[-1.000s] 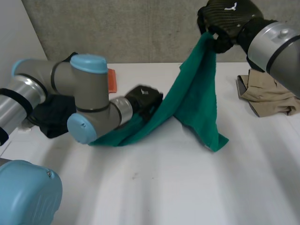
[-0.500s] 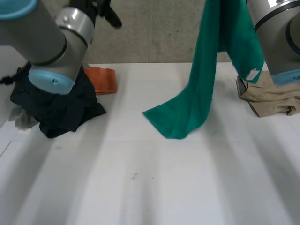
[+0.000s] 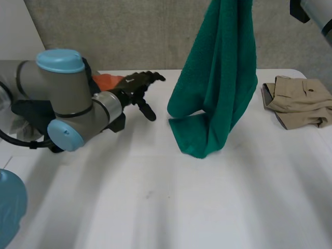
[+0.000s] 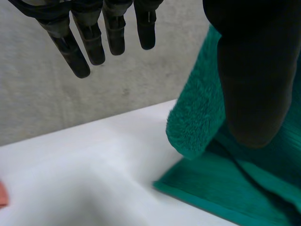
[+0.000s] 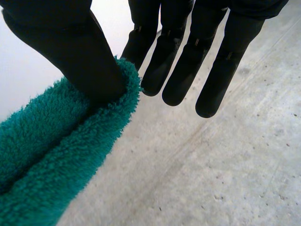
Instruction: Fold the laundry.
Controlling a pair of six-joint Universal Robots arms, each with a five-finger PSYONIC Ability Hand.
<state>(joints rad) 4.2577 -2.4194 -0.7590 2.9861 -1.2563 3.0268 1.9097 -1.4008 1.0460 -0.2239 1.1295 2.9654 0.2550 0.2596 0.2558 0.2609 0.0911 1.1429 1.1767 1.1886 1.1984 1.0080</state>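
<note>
towel [image 3: 218,88]: hangs high, lower end bunched on desk [image 3: 171,207], far middle
right hand [image 5: 80,52]: thumb pinching towel's top edge
left hand [image 3: 136,89]: fingers straight, empty, swung back down beside towel
next: probably catching a lower corner

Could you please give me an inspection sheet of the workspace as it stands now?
Surface: white table, one small dark mark.
Job's things: green towel hangs from the right hand, lower end resting on the table; folded beige trousers at the table's right.
Clutter: orange cloth and dark clothes behind the left arm.
Hands: right hand pinches the towel's edge; left hand open, beside the towel.
Cables: a black one beside the left arm.
Surroundings: grey concrete wall.
</note>
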